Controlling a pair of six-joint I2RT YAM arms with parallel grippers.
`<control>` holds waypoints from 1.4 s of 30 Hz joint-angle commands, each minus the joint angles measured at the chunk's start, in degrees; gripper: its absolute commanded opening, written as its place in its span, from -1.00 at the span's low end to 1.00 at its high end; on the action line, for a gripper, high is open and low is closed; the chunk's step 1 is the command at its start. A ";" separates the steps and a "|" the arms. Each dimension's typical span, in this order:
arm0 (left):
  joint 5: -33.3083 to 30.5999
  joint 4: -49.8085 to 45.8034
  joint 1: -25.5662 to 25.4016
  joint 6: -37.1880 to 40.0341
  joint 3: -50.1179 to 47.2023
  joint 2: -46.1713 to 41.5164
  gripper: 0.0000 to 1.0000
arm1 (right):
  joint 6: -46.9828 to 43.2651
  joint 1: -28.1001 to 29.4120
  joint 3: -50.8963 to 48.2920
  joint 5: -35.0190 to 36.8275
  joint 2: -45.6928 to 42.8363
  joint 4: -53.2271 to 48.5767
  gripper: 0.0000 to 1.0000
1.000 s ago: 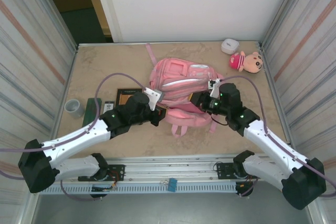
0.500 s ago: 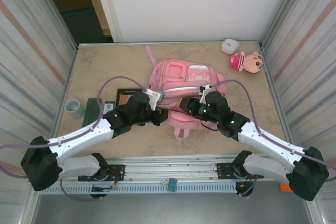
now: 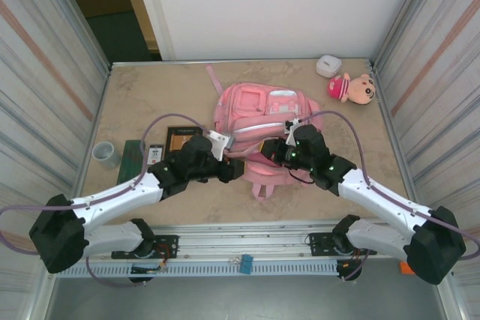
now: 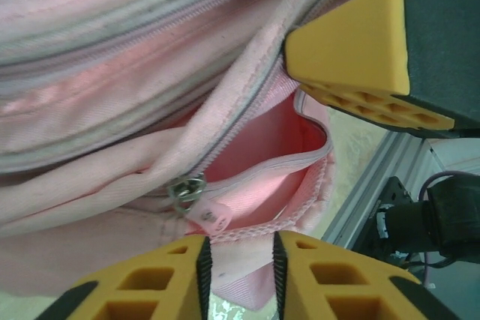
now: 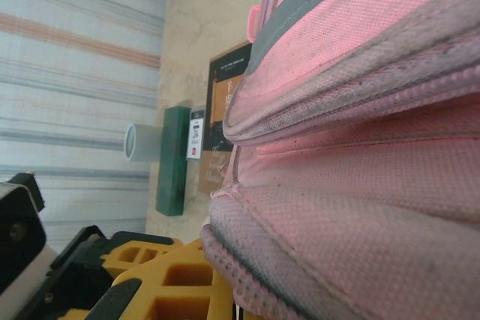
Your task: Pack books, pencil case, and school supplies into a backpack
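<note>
Backpack (image 3: 262,110) lies between both arms; we see the right gripper (image 3: 270,151) pressed together on its near pocket edge, the left gripper (image 4: 237,249) slightly spread just beside the zipper pull (image 4: 187,187).

No print here is clear enough to read.

In the right wrist view, the dark cover of the book (image 5: 225,99) carries pale lines of lettering around its orange-gold panel, all too small and blurred to make out. Between the book and the green box (image 5: 173,159) sits a white label (image 5: 196,134) with dark marks and a red patch, also illegible. In the left wrist view, the pink zip tab (image 4: 212,217) on the backpack (image 4: 112,58) bears faint marks that cannot be told as letters.
</note>
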 commanded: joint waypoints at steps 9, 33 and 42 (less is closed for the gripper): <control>-7.97 -7.04 -0.16 -5.83 0.74 -1.21 -0.19 | -0.51 1.89 4.58 -0.22 1.80 5.61 -0.90; -7.35 -0.22 0.07 -14.28 4.44 6.23 -0.35 | -3.35 3.20 5.04 -2.81 4.05 5.06 -0.91; -7.57 -1.91 0.40 -16.62 5.74 6.99 -0.14 | -4.68 3.62 5.12 -4.05 4.04 4.14 -0.91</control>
